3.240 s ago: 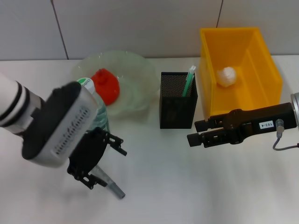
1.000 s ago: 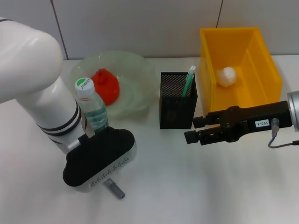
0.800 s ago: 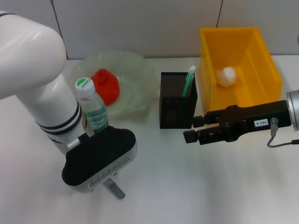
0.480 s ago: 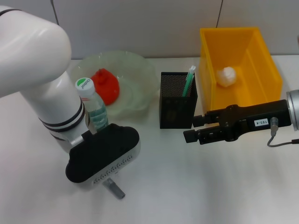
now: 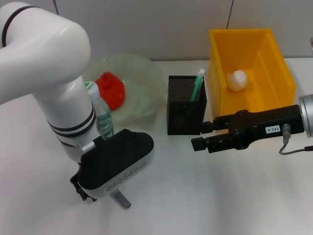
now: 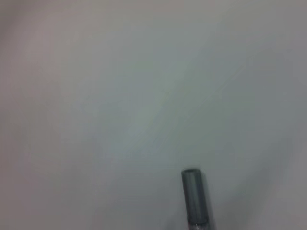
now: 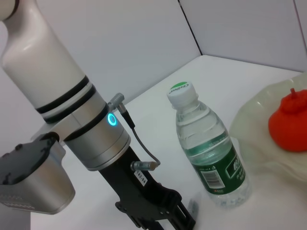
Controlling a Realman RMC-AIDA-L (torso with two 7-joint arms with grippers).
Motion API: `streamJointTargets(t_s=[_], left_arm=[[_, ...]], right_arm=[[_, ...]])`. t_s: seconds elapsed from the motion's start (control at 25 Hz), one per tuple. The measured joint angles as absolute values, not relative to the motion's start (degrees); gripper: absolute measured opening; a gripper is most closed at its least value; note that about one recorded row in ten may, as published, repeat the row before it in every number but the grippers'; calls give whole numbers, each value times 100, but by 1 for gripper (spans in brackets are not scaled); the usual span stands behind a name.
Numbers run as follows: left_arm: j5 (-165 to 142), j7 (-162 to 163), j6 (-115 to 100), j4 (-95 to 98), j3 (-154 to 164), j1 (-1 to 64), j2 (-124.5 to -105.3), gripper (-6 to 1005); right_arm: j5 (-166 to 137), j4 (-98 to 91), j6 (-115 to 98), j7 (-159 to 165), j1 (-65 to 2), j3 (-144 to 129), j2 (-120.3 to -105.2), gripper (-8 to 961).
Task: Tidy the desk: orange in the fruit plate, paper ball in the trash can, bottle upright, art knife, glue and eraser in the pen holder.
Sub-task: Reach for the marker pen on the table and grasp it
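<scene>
- The art knife [image 5: 120,199] was seen lying flat on the white desk [image 5: 195,196], directly beneath the left gripper [image 5: 90,193]; only its grey end projected past the wrist housing, and the same grey end [image 6: 194,199] was recorded in the left wrist view.
- The left gripper was positioned low over the knife. Its fingers were part open, not holding the knife; whether they were opening or closing could not be determined.
- The bottle [image 5: 100,115] was found upright just behind the left gripper, with its white and green cap on.
- The orange [image 5: 110,90] was located in the fruit plate [image 5: 142,78], beyond the bottle.
- The right gripper [image 5: 196,138] was held beside the pen holder [image 5: 186,110], fingers open, holding nothing.
- A green-and-white stick [image 5: 197,85] was observed inside the holder.
- The paper ball [image 5: 238,80] was found in the yellow trash can [image 5: 274,58], behind the right gripper.
</scene>
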State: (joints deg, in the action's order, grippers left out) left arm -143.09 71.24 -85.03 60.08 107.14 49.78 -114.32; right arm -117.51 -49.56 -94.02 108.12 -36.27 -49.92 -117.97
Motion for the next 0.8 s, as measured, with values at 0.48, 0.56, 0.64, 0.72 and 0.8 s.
streamJointTargets(t_s=[0.48, 0.56, 0.64, 0.72, 0.8], left_arm=[[-14451, 7236, -8638, 5971, 10577, 5059, -11559, 632], [-14567, 7274, -8611, 5961, 10553, 5070, -11616, 633], [-14576, 7275, -8594, 5960, 10556, 5072, -11631, 633], [-14578, 7275, -8588, 5959, 10555, 5077, -11635, 634], [-14586, 7276, -8593, 5947, 10552, 5103, -11646, 633]], right_arm=[[-11751, -4925, -9422, 10736, -3578, -4992, -11806, 745], [-11751, -4918, -9422, 10724, -3569, -4992, -11807, 745], [-11749, -4914, -9422, 10698, -3556, -4992, -11809, 745], [-11742, -4913, -9427, 10678, -3547, -4990, -11810, 745], [-11736, -4913, -9430, 10668, -3535, -4990, -11812, 745]])
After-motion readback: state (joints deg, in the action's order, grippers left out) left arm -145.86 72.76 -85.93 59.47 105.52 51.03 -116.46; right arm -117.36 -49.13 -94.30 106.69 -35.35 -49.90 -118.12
